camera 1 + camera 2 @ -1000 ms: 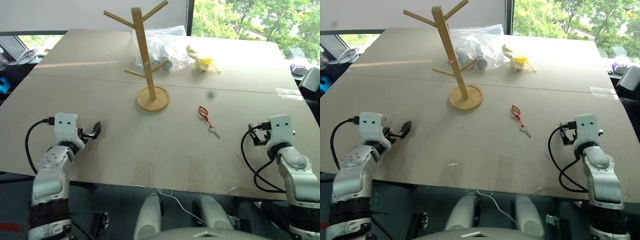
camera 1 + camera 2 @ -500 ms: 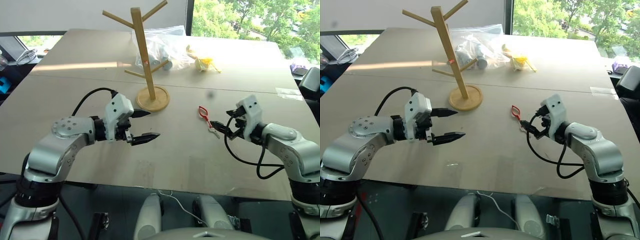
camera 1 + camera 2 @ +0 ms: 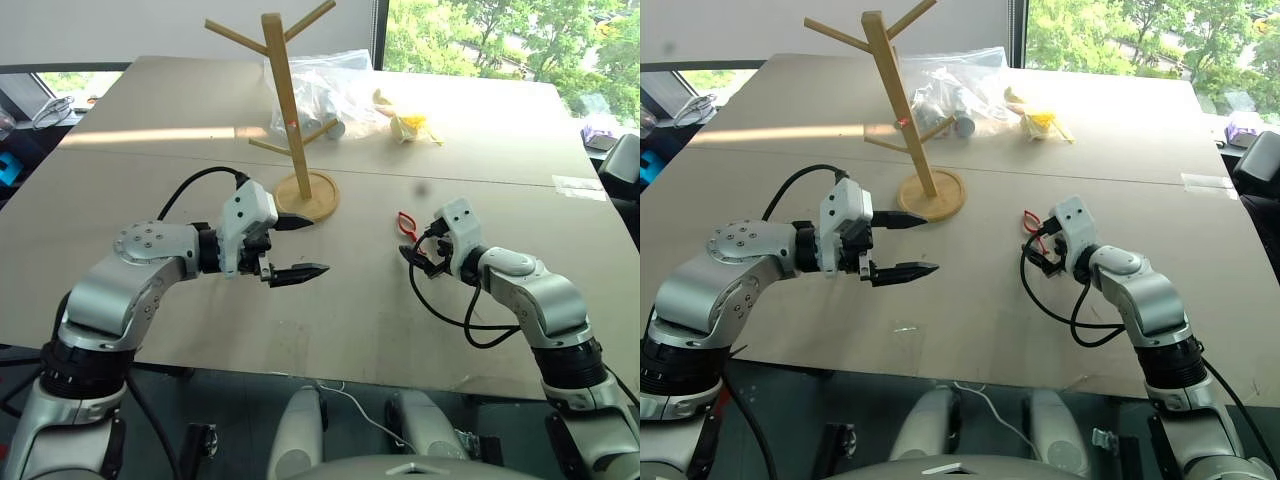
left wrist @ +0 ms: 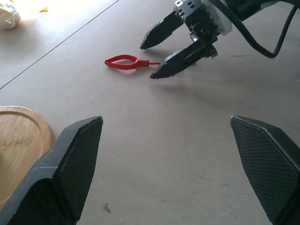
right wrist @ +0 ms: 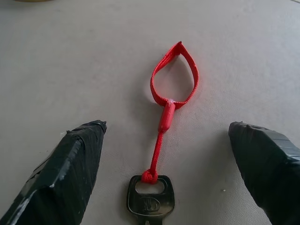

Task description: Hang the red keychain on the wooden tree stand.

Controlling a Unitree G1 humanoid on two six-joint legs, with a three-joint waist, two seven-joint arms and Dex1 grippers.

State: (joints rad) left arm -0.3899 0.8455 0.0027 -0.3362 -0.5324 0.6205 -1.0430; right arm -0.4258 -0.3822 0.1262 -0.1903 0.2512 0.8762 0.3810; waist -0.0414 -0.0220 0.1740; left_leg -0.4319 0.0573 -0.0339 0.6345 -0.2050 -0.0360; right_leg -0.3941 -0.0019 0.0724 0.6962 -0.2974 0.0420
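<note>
Red keychain [image 5: 164,131] lies flat btwn wide-apart fingers of right tool [image 3: 418,257].

Bare table [image 3: 340,300] between both grippers; wooden tree stand [image 3: 290,110] and plastic bag [image 3: 330,90] obstruct the far side.

We take this for a lab or test room set up for trials. A broad, bare beige board tabletop [image 3: 200,110], joined from panels with a seam across it, carries little. Behind the light-wood tree stand [image 3: 290,120] lies a crumpled clear plastic bag [image 3: 330,85] of oddments. Beyond that stand a large window [image 3: 500,35] shows green trees, and loose cables [image 3: 50,110] lie off the tabletop's edge.
</note>
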